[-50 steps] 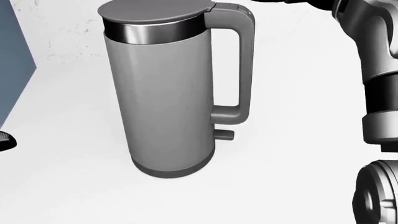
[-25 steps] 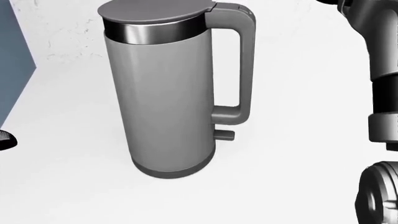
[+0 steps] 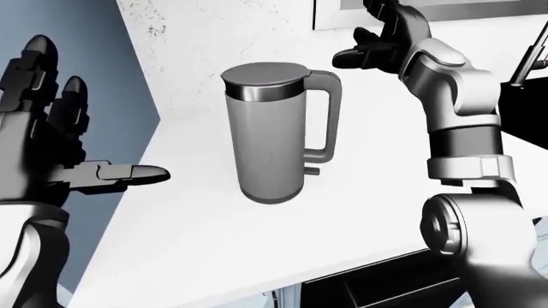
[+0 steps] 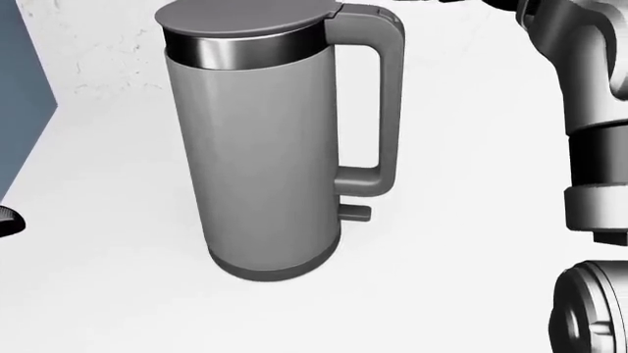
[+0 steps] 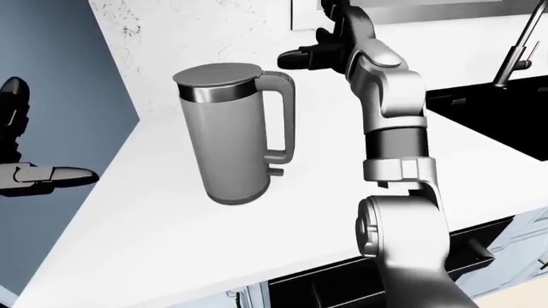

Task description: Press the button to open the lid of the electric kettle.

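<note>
Kettle (image 3: 270,138): matte grey cylinder, chrome band

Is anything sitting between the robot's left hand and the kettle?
No. In the left-eye view, only bare white counter separates the open left hand from the electric kettle.

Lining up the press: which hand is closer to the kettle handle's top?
The right hand, raised just right of the handle's top on the electric kettle. The left hand hangs open, well off to the kettle's left.

bright even light; sharp render; faint shadows; no blur
</note>
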{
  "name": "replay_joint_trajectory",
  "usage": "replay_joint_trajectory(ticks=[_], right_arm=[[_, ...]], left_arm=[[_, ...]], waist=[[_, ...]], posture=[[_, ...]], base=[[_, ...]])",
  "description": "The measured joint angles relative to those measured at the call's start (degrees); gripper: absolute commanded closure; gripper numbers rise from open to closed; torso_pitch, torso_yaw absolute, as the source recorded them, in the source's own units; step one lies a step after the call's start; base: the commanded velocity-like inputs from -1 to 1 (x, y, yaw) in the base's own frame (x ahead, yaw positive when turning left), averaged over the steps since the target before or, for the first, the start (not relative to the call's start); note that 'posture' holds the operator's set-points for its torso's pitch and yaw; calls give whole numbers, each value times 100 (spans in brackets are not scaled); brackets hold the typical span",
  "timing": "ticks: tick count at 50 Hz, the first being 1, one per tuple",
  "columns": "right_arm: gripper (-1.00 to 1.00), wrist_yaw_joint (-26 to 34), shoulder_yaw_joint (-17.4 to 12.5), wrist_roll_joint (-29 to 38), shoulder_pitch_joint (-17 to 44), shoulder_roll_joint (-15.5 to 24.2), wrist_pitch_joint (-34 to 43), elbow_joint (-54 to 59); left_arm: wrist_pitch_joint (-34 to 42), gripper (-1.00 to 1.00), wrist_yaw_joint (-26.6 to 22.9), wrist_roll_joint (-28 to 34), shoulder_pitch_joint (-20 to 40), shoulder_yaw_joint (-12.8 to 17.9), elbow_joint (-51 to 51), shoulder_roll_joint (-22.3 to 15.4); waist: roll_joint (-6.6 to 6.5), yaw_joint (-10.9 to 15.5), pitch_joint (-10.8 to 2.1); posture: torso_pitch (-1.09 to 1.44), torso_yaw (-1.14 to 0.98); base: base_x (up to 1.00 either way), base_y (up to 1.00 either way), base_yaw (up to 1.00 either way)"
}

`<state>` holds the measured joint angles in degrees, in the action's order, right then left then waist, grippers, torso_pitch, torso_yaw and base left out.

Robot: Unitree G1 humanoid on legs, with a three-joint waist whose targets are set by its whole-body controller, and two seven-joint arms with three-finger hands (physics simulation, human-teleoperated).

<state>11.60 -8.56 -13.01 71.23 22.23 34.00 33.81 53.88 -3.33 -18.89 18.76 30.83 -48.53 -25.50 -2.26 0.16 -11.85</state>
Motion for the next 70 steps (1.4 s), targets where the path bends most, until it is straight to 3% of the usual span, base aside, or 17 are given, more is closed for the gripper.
replay_joint_trajectory(ticks=[38, 54, 70], right_arm=[[-100, -139, -48, 158, -317, -31, -316, 125], [-100, -483, -57, 170, -83, -16, -801, 589], [-100, -553, -11, 365, -249, -118, -1094, 662]], left_arm=[[8, -100, 18, -14, -13, -7, -33, 13], [17, -100, 13, -19, -13, 9, -33, 11], [43, -100, 41, -70, -11, 25, -64, -9]], waist=[[-4, 1, -10], [-5, -3, -18], [-7, 4, -22]], posture=[[-31, 0], [-31, 0], [-31, 0]], base=[[0, 0, 0], [0, 0, 0], [0, 0, 0]])
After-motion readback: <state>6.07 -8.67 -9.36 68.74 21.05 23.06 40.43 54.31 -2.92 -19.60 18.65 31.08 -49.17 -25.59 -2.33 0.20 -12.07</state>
